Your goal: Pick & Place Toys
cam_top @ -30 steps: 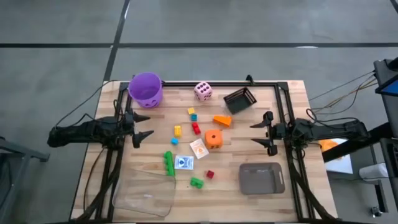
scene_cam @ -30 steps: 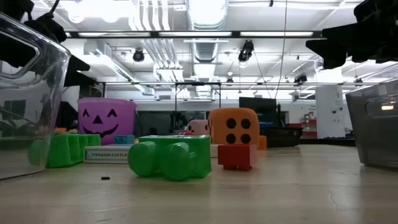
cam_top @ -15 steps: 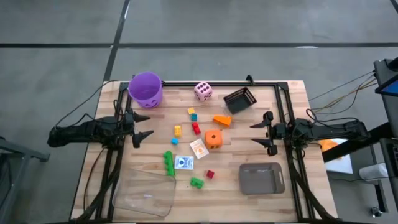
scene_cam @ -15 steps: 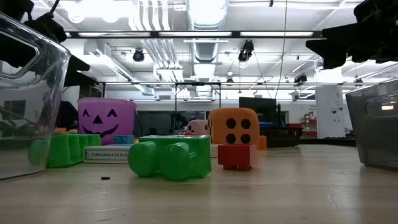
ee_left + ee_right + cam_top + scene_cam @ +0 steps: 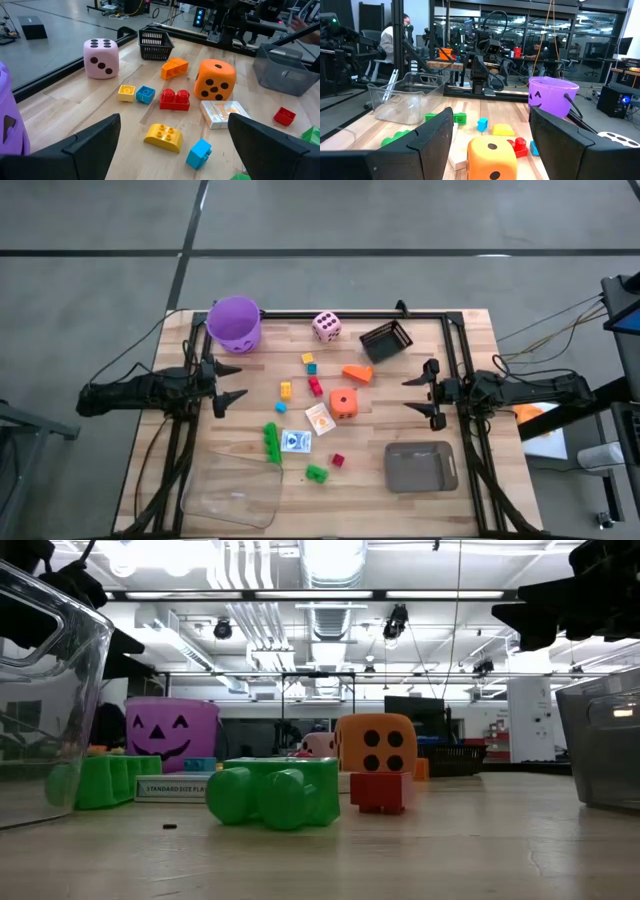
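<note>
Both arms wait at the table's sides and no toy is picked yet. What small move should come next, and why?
Probably the right gripper should reach toward the orange die. Its fingers are open and empty, and the die sits straight ahead of it in the right wrist view, with bare wood between them. The left gripper, also open, waits at the left edge.

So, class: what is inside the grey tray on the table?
Nothing shows inside the grey tray: from above, only its bare floor. From table height its wall hides the inside.

Card pack (image 5: 175, 787) edge — reads "STANDARD SIZE PLA…", rest hidden behind green brick (image 5: 275, 792).
</note>
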You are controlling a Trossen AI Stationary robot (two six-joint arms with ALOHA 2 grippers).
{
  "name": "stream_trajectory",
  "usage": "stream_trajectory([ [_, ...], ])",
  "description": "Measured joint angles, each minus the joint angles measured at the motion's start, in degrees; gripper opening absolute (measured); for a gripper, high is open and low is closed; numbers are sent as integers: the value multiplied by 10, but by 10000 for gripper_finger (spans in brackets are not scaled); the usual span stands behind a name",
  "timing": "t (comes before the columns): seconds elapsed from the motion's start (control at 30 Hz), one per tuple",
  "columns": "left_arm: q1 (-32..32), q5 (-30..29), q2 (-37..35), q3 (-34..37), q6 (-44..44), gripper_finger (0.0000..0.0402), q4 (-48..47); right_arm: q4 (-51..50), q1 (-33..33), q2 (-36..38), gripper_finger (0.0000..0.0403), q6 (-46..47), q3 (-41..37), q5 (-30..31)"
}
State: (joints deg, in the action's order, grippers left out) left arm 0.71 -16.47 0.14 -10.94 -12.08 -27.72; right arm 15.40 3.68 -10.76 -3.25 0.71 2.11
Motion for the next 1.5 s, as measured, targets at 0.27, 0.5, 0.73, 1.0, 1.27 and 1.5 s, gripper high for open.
stream_trajectory([
  [0.27, 0, 0, 0, 0, 0, 370, 0, 0, 0, 0, 259, 0, 0, 0],
  [0.5, 0, 0, 0, 0, 4, 370, 0, 0, 0, 0, 259, 0, 0, 0],
  [0.73, 0, -19, 0, 0, 163, 370, 7, 0, 0, 0, 259, 0, 0, 0],
  [1.0, 0, -19, 0, 0, 10, 370, 13, 0, 0, 0, 259, 0, 0, 0],
  [1.27, 0, -19, 0, 0, -133, 370, 13, 0, 0, 0, 259, 0, 0, 0],
  [1.5, 0, -19, 0, 0, -133, 370, 8, 0, 0, 0, 259, 0, 0, 0],
])
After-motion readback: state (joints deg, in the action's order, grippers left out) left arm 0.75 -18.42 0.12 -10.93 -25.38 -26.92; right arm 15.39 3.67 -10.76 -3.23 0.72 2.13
